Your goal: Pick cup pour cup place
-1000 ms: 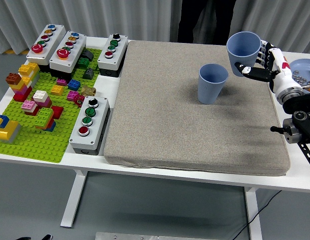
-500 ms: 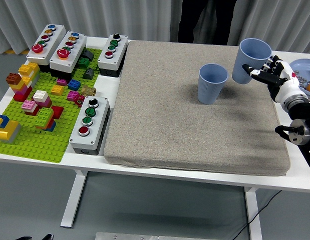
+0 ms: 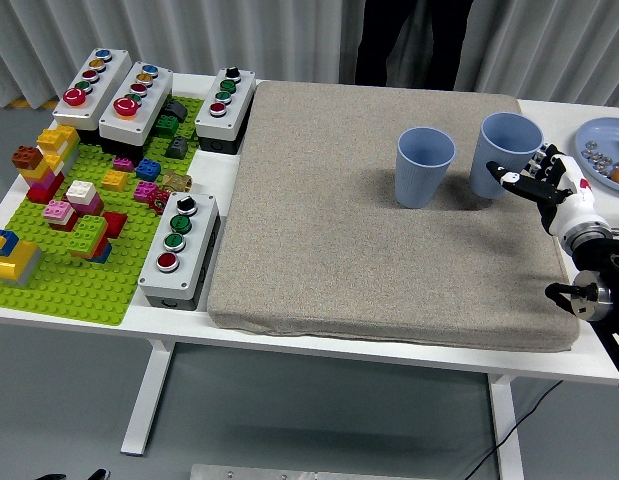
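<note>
Over on the right side of the grey mat (image 3: pixel 389 230), the right hand (image 3: pixel 542 180) is at a blue cup (image 3: pixel 506 155), which is upright, mouth up, so its long axis runs straight up and down. A second blue cup (image 3: pixel 424 166) stands just to its left, also upright with the opening facing up, and the two are near each other but not touching as far as I can see.

As for the hand: the thumb lies across the cup's near side and the fingers are behind it. Honestly I can't tell if the tips touch the side or if there's a sliver of gap, so I can't say whether the hand is holding the cup. No left arm anywhere in view.

My read is this is the place step, though whether the cup is still in the hand's grip I can't tell. To do that well I'd make sure the cup is down and let go, then pull the hand out sideways and a bit up, away from the cup toward the right edge, with the fingers kept spread so none of them hooks the rim. The mat looks soft, so a tall cup could wobble if nudged, and if it tips left it'll hit the other one.

Elsewhere on the bench (image 3: pixel 239 175) there's a green brick board (image 3: pixel 59 270) with toy bricks, a few button boxes (image 3: pixel 178 248), and a plate (image 3: pixel 599 133) at the far right edge. Someone in dark clothes (image 3: pixel 409 40) stands at the far side, hands not showing.
</note>
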Controlling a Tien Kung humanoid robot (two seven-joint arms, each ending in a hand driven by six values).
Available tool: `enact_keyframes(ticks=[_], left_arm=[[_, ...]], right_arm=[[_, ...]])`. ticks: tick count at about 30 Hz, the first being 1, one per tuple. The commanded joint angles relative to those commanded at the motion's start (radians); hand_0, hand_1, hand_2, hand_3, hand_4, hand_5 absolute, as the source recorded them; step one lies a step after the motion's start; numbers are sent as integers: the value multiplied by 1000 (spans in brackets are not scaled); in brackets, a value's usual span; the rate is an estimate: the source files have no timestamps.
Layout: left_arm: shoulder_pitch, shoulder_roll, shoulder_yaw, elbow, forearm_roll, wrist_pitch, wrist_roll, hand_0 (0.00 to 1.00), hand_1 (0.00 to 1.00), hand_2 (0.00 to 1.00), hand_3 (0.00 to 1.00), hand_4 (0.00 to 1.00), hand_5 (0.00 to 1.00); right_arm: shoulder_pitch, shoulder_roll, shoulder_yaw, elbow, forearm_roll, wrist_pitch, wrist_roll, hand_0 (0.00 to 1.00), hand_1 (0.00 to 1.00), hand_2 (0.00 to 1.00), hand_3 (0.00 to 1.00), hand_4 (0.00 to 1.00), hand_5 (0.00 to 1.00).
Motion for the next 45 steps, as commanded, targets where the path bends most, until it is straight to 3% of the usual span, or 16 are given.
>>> enact_keyframes(ticks=[9,15,33,34,45], left_arm=[[1,-2,12,0,-6,-1,1,778,789,857,734,510,965],[-1,-2,22,0,-10,-3,1,778,789,857,734,510,966],[-3,-2,30,0,-16,-4,0,779,789,857,734,508,968],[-3,-2,30,0,-16,-4,0,779,788,856,734,508,968],[-6,-2,33,0,-18,-4,-1,779,788,856,734,508,970]], right_arm=[[-11,19,-54,-47,27,2,118,856,720,585,530,559,2],[-20,24,-74,-69,18,2,148,857,720,585,529,559,2],[-19,18,-64,-86,-8,8,147,858,734,606,546,547,2],[-18,18,-63,-85,-8,8,147,863,749,648,654,550,2],[-19,15,-61,-86,-9,5,135,864,756,657,691,549,2]])
